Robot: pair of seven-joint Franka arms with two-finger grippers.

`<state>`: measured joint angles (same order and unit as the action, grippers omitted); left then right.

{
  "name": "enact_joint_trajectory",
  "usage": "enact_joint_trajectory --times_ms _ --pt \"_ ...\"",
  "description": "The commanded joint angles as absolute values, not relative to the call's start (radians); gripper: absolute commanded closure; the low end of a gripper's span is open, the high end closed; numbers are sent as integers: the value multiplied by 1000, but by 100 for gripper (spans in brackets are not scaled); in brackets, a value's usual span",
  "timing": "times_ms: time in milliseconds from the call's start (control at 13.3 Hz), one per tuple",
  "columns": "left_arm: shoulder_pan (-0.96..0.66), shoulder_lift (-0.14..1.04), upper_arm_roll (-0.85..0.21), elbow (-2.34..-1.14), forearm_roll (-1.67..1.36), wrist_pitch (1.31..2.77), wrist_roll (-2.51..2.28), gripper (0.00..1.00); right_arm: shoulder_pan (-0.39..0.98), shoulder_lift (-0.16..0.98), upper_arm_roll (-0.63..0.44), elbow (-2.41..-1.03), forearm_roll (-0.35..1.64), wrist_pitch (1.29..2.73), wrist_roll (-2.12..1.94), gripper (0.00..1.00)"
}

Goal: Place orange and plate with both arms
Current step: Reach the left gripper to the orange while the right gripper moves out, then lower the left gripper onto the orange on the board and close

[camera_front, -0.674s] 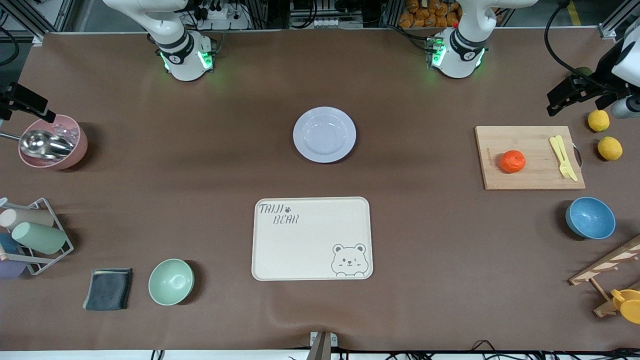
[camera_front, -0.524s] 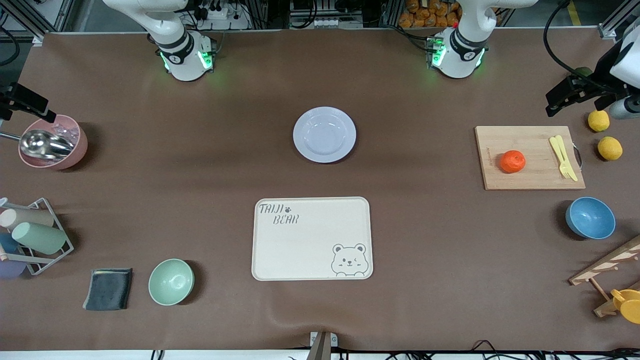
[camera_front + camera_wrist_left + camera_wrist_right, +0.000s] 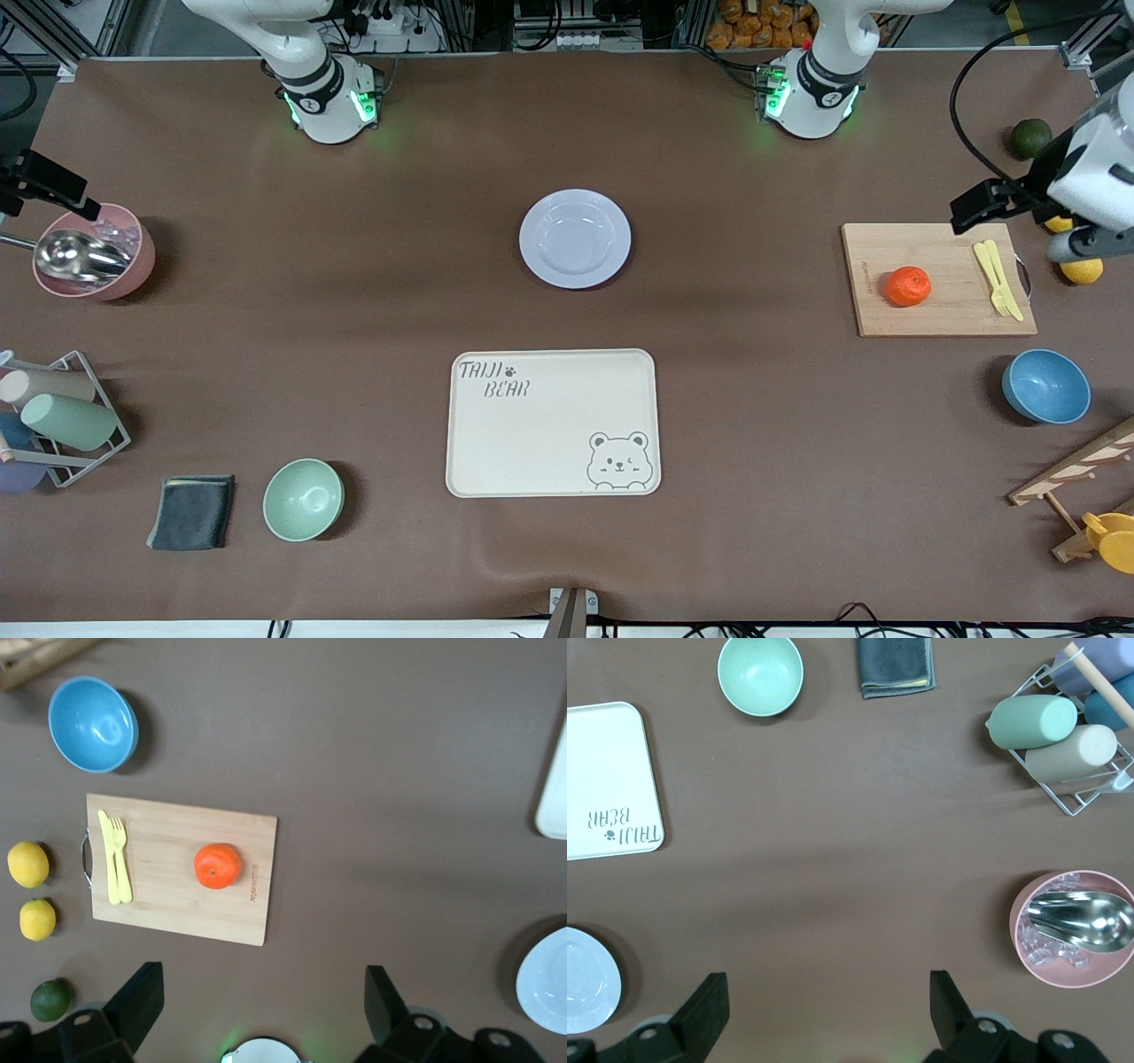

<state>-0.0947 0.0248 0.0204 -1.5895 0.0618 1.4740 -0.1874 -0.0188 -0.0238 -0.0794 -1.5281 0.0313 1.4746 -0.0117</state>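
Observation:
The orange (image 3: 908,286) sits on a wooden cutting board (image 3: 943,310) toward the left arm's end of the table. It also shows in the left wrist view (image 3: 218,865). The pale lavender plate (image 3: 575,238) lies empty mid-table, farther from the front camera than the cream bear tray (image 3: 532,443). Its edge shows in both wrist views (image 3: 545,992) (image 3: 589,979). My left gripper (image 3: 974,206) is open and empty, high over the board's corner by the lemons (image 3: 261,1001). My right gripper (image 3: 49,184) is open and empty, waiting over the pink bowl (image 3: 827,1003).
A yellow fork and knife (image 3: 998,279) lie on the board. Two lemons (image 3: 28,864), a dark green fruit (image 3: 1030,137) and a blue bowl (image 3: 1045,385) are nearby. A pink bowl with a metal scoop (image 3: 89,252), a cup rack (image 3: 62,416), a grey cloth (image 3: 192,512) and a green bowl (image 3: 303,499) stand at the right arm's end.
My left gripper has moved toward the cutting board, uncovering the dark green fruit and now covering part of the lemons. The right arm, orange and plate have not moved.

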Motion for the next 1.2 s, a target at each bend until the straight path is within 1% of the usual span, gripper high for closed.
enact_joint_trajectory --times_ms 0,150,300,450,599,749,824,1049,1124 --pt "-60 -9 20 -1756 75 1573 -152 0 15 21 -83 -1513 25 1489 -12 0" --pt "-10 -58 18 -1940 74 1743 -152 0 72 81 -83 -1513 28 1488 -8 0" --pt "17 -81 14 -2079 72 1862 -152 0 139 188 -83 -1513 15 1491 -8 0" --pt "18 -127 20 -2239 77 2013 -161 0 189 289 -84 -1488 14 1497 -9 0" --pt "78 -109 14 -2305 86 2106 -163 0 198 330 -84 -1479 23 1503 -8 0" --pt "92 -81 14 -2362 103 2205 -161 0 221 394 -84 -1477 34 1502 -9 0" --pt "101 -55 14 -2370 129 2244 -161 0 216 403 -83 -1480 53 1503 -12 0" --pt "143 18 12 -2370 182 2316 -152 0 184 422 -84 -1543 259 1476 -15 0" --pt "144 44 12 -2370 184 2342 -152 0 176 422 -86 -1546 265 1474 -17 0"
